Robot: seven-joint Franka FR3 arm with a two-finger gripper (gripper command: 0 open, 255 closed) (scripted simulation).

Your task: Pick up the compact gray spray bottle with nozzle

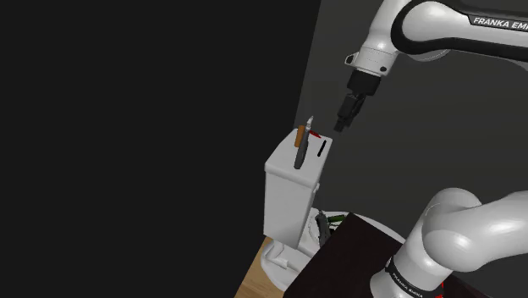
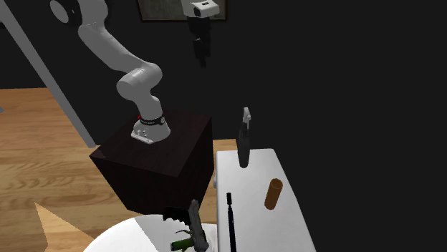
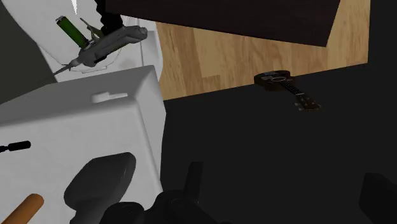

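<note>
Dark walls all round, wood floor below, and a white tank lid (image 2: 261, 168) as the working surface. The spray bottle (image 2: 243, 147) stands upright on that lid, near the edge closest to my stand (image 2: 154, 168). It has a dark grey body and a paler nozzle head on top. A brown cylinder (image 2: 274, 193) stands upright on the same lid and a thin black stick (image 2: 231, 215) lies beside that; both are apart from the bottle. My gripper (image 1: 343, 118) hangs in the air above the tank, well clear of the bottle and carrying nothing. How wide it is set I cannot make out against the dark. My handling guess: small and light, with a stiff shell and a smooth skin, so it may slip under a weak pinch. It is tall for its footprint, so a nudge at the head would likely topple it or push it off the edge. The best hold looks to be across the narrow body, just under the head, leaving the nozzle alone. A descent from straight above seems sensible, since the neighbours leave room. As for writing, "FRANKA EMI…" is readable in white on my upper arm link in the shoulder view, with smaller lettering on the base collar. I can read no label or brand on the bottle.
</note>
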